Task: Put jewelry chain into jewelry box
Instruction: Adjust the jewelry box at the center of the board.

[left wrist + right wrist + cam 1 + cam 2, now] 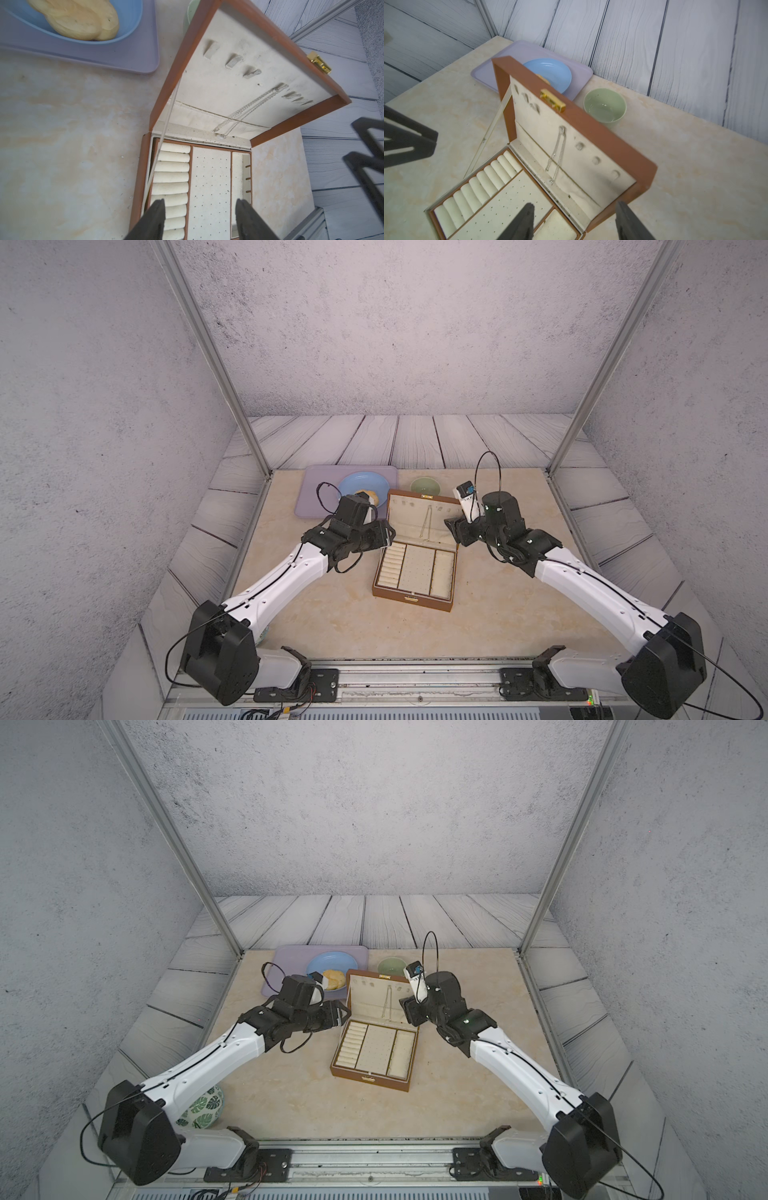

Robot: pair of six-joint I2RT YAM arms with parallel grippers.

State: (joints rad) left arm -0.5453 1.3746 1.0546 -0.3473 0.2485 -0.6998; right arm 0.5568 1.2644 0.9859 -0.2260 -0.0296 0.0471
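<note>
The brown jewelry box (409, 602) stands open mid-table, its cream-lined lid upright. The thin silver jewelry chain (426, 522) hangs doubled from a hook in the lid, and its lower end rests near the hinge strip in both wrist views (245, 112) (557, 158). My left gripper (386, 533) is open beside the lid's left edge; in its wrist view the fingers straddle the tray's compartments (200, 202) with nothing between them. My right gripper (453, 531) is open at the lid's right edge, hovering over the box's right corner (574, 204), also empty.
Behind the box on the left, a lilac tray (309, 497) carries a blue plate (359, 481) with a yellowish bun (370, 495). A green bowl (424, 487) sits just behind the lid. A leaf-patterned ball (203, 1108) lies under the left arm. Metal posts mark the back corners.
</note>
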